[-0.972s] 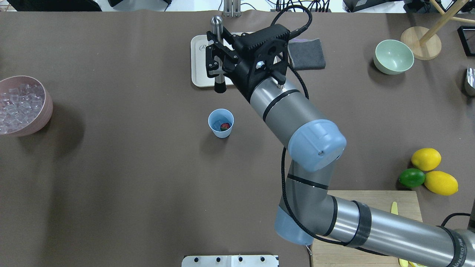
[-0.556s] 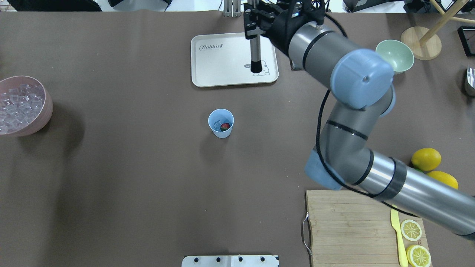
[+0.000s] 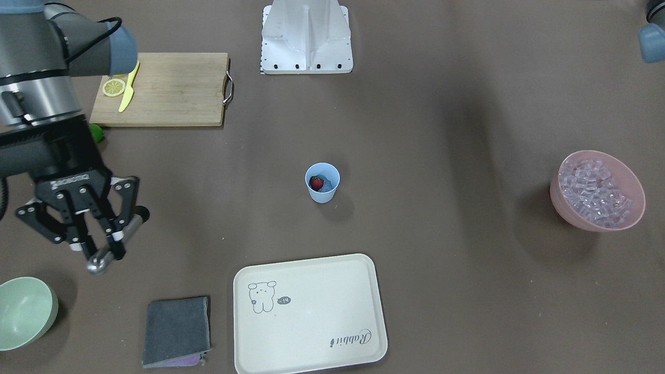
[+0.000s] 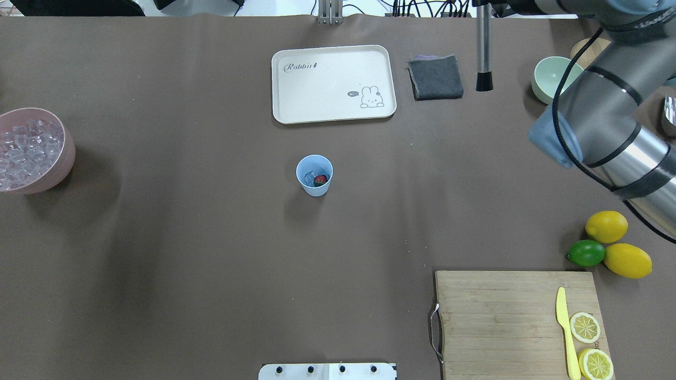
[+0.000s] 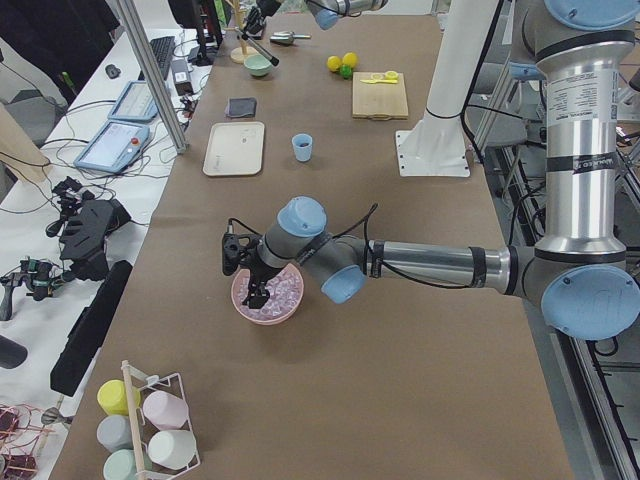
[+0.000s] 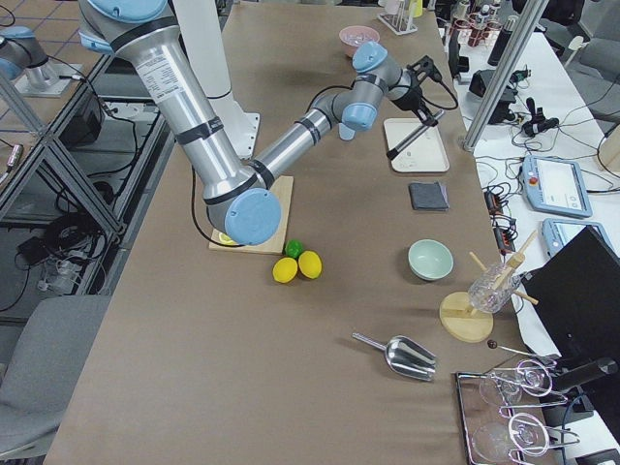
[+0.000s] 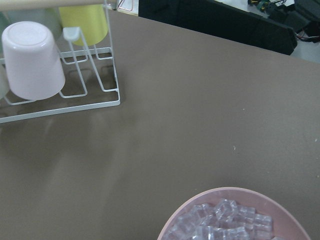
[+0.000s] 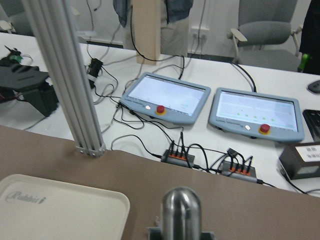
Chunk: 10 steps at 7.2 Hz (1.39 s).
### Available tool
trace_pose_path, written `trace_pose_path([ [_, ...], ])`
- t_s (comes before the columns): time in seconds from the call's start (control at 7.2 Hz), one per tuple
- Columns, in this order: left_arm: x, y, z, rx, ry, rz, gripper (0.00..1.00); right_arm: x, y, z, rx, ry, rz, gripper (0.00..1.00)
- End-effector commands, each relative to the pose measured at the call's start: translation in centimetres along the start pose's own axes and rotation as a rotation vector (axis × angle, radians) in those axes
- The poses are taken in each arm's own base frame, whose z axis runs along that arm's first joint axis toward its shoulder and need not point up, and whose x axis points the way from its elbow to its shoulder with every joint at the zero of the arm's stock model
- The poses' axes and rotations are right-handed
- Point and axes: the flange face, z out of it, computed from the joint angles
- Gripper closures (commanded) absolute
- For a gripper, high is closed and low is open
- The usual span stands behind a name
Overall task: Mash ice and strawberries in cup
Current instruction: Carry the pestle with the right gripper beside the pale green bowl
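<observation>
The light-blue cup (image 4: 315,176) stands upright mid-table, also in the front view (image 3: 322,183). Inside it lie the red strawberry (image 4: 320,180) and a clear ice cube (image 4: 310,173). More ice (image 4: 24,150) fills the pink bowl (image 3: 597,156) at the table's left end. My right gripper (image 3: 106,243) is shut on a steel muddler (image 4: 483,47) with a black tip, held in the air between the grey cloth and the green bowl, far from the cup. My left gripper (image 5: 255,290) hovers over the pink bowl; it is open.
A cream tray (image 4: 332,84) lies behind the cup, with a grey cloth (image 4: 435,76) and a pale green bowl (image 4: 560,79) to its right. Two lemons and a lime (image 4: 586,253) lie beside a cutting board (image 4: 496,316) that carries a knife and lemon slices. A cup rack (image 7: 60,75) stands beyond the pink bowl.
My right arm has swung the muddler from over the tray rightward, past the grey cloth. The cup and its contents have not moved.
</observation>
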Motion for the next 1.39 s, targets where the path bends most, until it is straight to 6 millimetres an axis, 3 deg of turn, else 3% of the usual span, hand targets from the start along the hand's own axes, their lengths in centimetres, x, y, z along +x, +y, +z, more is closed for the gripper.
trace_pose_path([
  [0.0, 1.6, 0.2, -1.0, 0.014, 0.066, 0.042, 0.02, 8.3, 4.0, 3.8, -0.226, 0.045, 0.093, 1.00],
  [0.14, 2.0, 0.4, -1.1, -0.008, 0.101, 0.065, 0.02, 10.9, 6.2, 5.2, -0.337, 0.075, 0.143, 1.00],
  [0.42, 3.0, 0.5, -1.3, -0.053, 0.155, 0.101, 0.02, 15.1, 11.4, 6.0, -0.481, 0.088, 0.208, 1.00],
  [0.56, 3.3, 0.3, -1.3, -0.045, 0.156, 0.139, 0.02, 15.4, 12.6, 6.2, -0.538, 0.080, 0.230, 1.00],
  [0.69, 3.3, 0.3, -1.3, -0.044, 0.159, 0.170, 0.02, 15.0, 14.4, 7.0, -0.579, 0.085, 0.226, 1.00],
  [0.83, 3.3, 0.2, -1.3, -0.041, 0.157, 0.172, 0.02, 12.0, 16.8, 9.4, -0.624, 0.080, 0.182, 1.00],
  [0.97, 3.4, 0.2, -1.4, -0.040, 0.159, 0.174, 0.02, 10.6, 17.6, 10.9, -0.633, 0.082, 0.131, 1.00],
  [1.25, 3.5, 0.2, -1.4, -0.039, 0.160, 0.178, 0.02, 9.8, 18.6, 11.2, -0.656, 0.035, 0.012, 1.00],
])
